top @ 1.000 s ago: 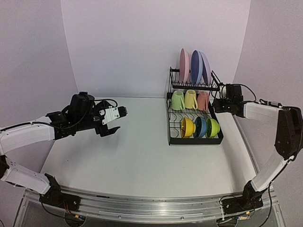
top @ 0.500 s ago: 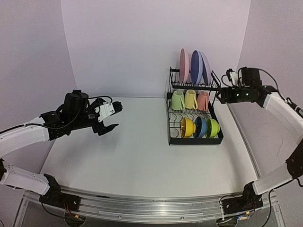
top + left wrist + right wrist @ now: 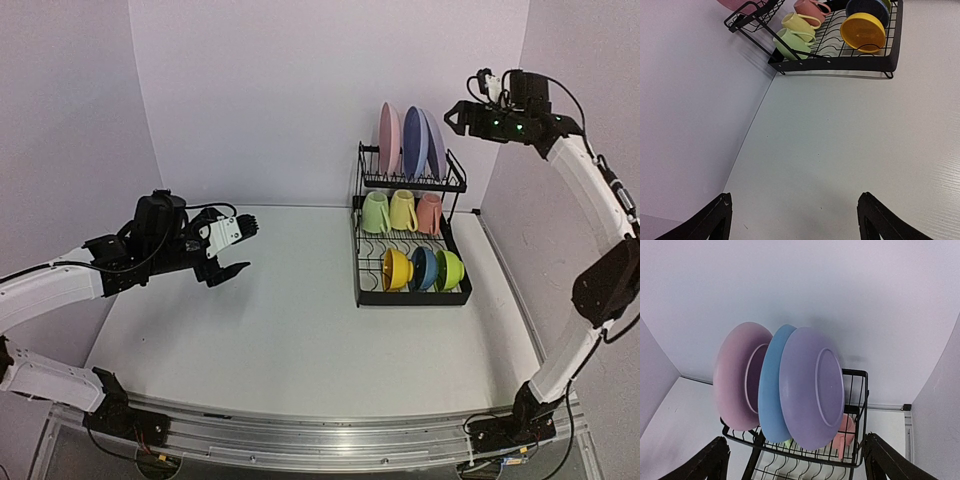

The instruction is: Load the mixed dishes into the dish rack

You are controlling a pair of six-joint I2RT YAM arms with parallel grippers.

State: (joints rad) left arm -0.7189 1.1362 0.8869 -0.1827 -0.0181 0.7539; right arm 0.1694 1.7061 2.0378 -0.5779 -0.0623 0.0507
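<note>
The black two-tier dish rack [image 3: 412,299] stands at the table's back right. Pink [image 3: 389,138], blue [image 3: 414,140] and lilac [image 3: 436,145] plates stand on edge in its upper shelf. Pale green [image 3: 375,212], yellow [image 3: 402,210] and pink [image 3: 429,213] mugs and yellow [image 3: 396,268], dark blue [image 3: 424,268] and green [image 3: 449,269] bowls sit in the lower tray. My right gripper [image 3: 455,110] is open and empty, raised right of the plates; its wrist view faces the lilac plate [image 3: 810,390]. My left gripper [image 3: 242,248] is open and empty over the table's left side.
The rack [image 3: 840,64] shows far ahead in the left wrist view. The back wall is close behind the rack and the right wall close to the right arm. The bare white tabletop [image 3: 300,330] lies between the arms.
My right gripper has risen from beside the rack's right side to plate height. My left gripper has barely moved.
</note>
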